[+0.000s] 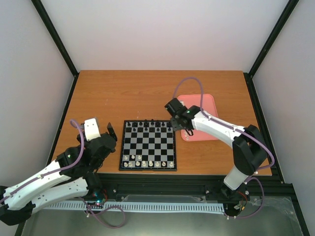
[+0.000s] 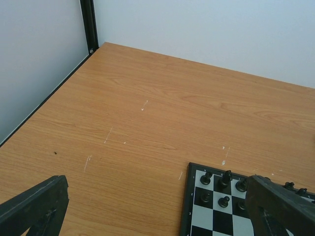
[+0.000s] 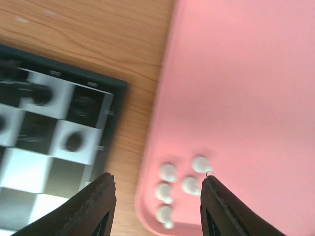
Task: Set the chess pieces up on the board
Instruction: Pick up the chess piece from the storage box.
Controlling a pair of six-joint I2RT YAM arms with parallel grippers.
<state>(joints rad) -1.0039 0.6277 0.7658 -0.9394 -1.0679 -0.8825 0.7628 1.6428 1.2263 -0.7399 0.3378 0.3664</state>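
Toward the near edge of the worktop lies the board, with the pink tray just off its right side. The left tool hangs wide open and empty over bare wood left of the board. The right tool hovers partly open, holding nothing, over five white chess pieces clustered in the tray's board-side corner. The step in hand looks like fetching one of them. Next it must descend on a single piece without knocking its close neighbours

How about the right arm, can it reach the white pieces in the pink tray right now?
Probably yes: the right gripper hangs open just above the white pieces in the pink tray, with nothing between them.
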